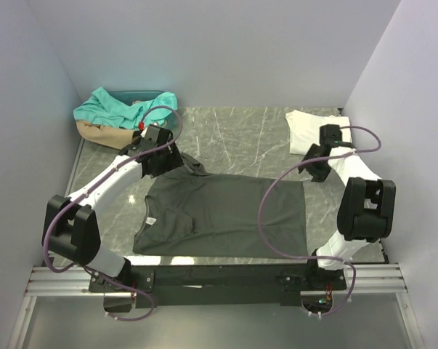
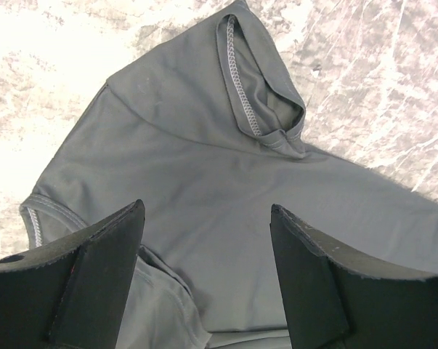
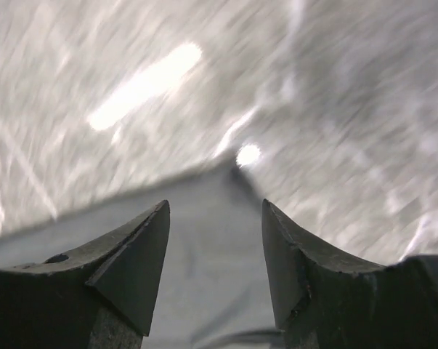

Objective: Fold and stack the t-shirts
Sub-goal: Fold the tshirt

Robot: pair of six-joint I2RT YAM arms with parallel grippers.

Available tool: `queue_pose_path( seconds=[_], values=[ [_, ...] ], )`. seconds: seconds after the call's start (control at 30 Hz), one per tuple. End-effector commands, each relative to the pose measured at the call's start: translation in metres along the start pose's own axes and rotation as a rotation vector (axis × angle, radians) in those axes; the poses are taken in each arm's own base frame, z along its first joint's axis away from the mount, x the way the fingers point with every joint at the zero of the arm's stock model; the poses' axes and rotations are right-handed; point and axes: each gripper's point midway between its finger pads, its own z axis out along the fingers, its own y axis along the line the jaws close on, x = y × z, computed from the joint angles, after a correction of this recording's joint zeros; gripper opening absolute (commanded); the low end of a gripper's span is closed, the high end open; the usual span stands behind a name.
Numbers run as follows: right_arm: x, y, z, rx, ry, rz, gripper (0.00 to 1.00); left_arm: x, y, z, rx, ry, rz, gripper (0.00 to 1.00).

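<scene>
**Left gripper**: the jaws stand wide apart with nothing between them. It hangs just above the cloth, and neither finger visibly touches it. Directly below and ahead of the fingertips lies the dark grey t-shirt. One short sleeve is rumpled and folded back on itself just beyond the tips, with its stitched hem turned up. A second stitched edge shows to the outer side of the left-hand finger. From the top camera, this gripper sits over the sleeve corner of the shirt.

**Right gripper**: the jaws are parted to a moderate gap and hold nothing. This view is blurred. A pointed corner of grey cloth lies flat beneath and between the fingers. Bare marble table extends beyond the tips. From the top camera, this gripper is at the shirt's corner on its own side.

**Task items:** the dark grey t-shirt lies spread open between the two grippers and is not yet folded. A white t-shirt sits folded just behind the right gripper's wrist, apart from the grey one. A teal t-shirt and a tan t-shirt lie heaped together behind the left gripper, in the corner of the table.
</scene>
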Motion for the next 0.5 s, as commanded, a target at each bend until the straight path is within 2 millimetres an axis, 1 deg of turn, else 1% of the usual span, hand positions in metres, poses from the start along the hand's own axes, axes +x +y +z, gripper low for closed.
queue_pose_path(
  seconds=[0.0, 0.03, 0.17, 0.27, 0.37, 0.47],
  values=[
    [-0.027, -0.008, 0.008, -0.034, -0.04, 0.038, 0.6, -0.006, -0.004, -0.006, 0.015, 0.002, 0.043, 0.76],
    [-0.03, -0.007, 0.011, -0.043, -0.047, 0.044, 0.6, -0.003, -0.002, -0.004, 0.009, 0.011, 0.046, 0.75],
    [-0.027, -0.012, 0.029, -0.029, -0.019, 0.041, 0.58, 0.005, 0.002, -0.001, 0.003, 0.04, 0.053, 0.75],
    [-0.027, -0.013, 0.039, -0.028, -0.012, 0.042, 0.56, 0.007, 0.001, 0.003, 0.001, 0.051, 0.055, 0.75],
    [-0.03, -0.01, 0.044, -0.035, -0.007, 0.051, 0.55, 0.005, 0.0, 0.006, -0.009, 0.059, 0.063, 0.75],
    [-0.026, -0.007, 0.048, -0.05, 0.015, 0.055, 0.53, 0.007, 0.002, 0.01, -0.022, 0.068, 0.066, 0.75]
  ],
)
